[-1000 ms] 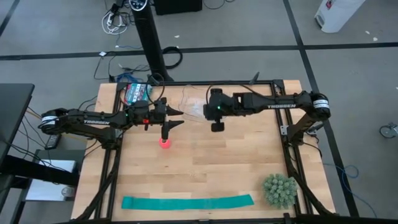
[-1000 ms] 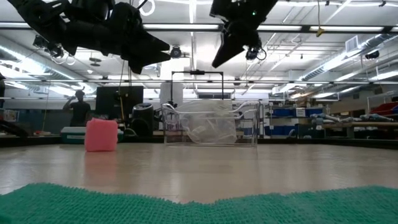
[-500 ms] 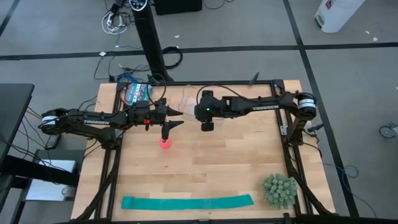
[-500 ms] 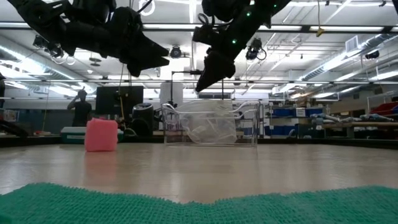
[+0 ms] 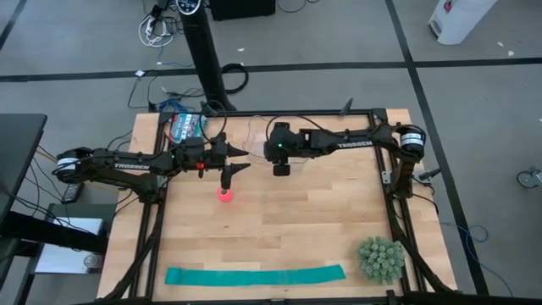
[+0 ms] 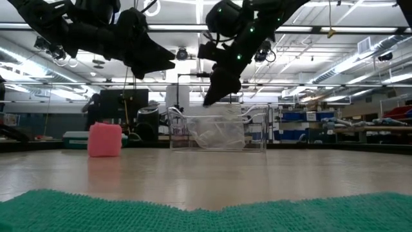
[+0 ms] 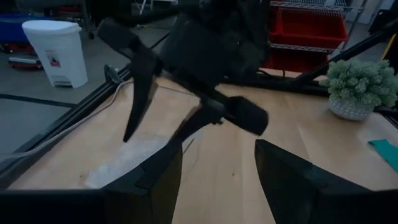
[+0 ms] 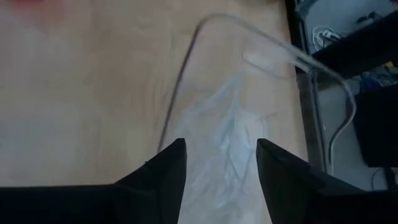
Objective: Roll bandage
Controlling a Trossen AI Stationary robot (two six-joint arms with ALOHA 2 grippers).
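Observation:
A small pink-red roll stands on its end on the wooden table, left of the middle; in the low view it shows as a pink block (image 6: pixel 105 140). My left gripper (image 5: pixel 236 166) hovers open just beyond and above the roll, touching nothing; its fingers frame the bottom of the left wrist view (image 7: pixel 217 180). My right gripper (image 6: pixel 213 96) hangs open in the air, slanting down over a clear container (image 5: pixel 258 140); in its wrist view (image 8: pixel 221 168) only the container's rim and the crumpled plastic inside show between the fingers.
The bandage, a teal-green strip (image 5: pixel 255 275), lies flat along the near edge. A small spiky green plant (image 5: pixel 379 259) stands at the near right corner. The clear container with a plastic bag (image 6: pixel 219 132) sits at the far middle. A box (image 5: pixel 185 125) sits at the far left corner.
My right gripper has come down and toward the table's left, over the clear container, close to my left gripper. The pink-red roll has stayed where it was.

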